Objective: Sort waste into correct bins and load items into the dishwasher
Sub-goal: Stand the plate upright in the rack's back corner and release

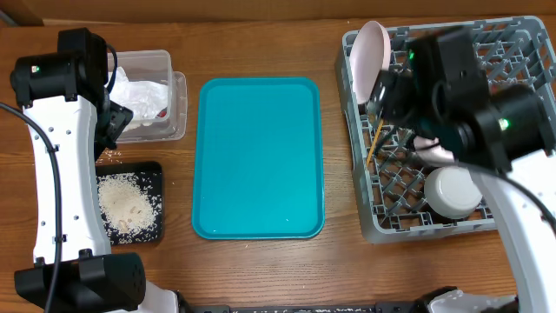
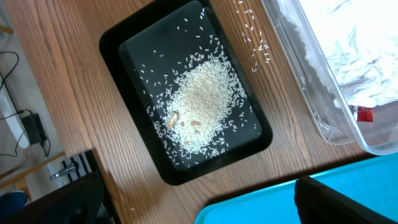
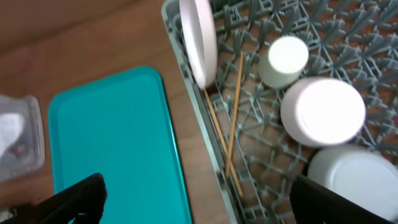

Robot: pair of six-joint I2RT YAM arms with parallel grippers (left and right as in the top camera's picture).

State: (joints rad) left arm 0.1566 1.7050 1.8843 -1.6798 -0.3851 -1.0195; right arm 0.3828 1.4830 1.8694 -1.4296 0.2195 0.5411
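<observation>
Over the left edge of the dish rack (image 3: 186,93), my right gripper (image 3: 199,193) hangs with its fingers wide apart and nothing between them. The chopsticks (image 3: 233,118) lie along that edge beside the upright plate (image 3: 199,40). Near the tabletop's left edge, my left gripper (image 2: 196,186) gapes empty above the black tray (image 2: 124,43) of rice (image 2: 199,99), with the clear tub (image 1: 178,96) holding the napkin (image 1: 139,91) just beside it.

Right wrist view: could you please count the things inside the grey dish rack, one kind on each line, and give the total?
Plate: 1
Chopsticks: 2
Round white vessels, cups or bowls: 3
Total: 6
</observation>
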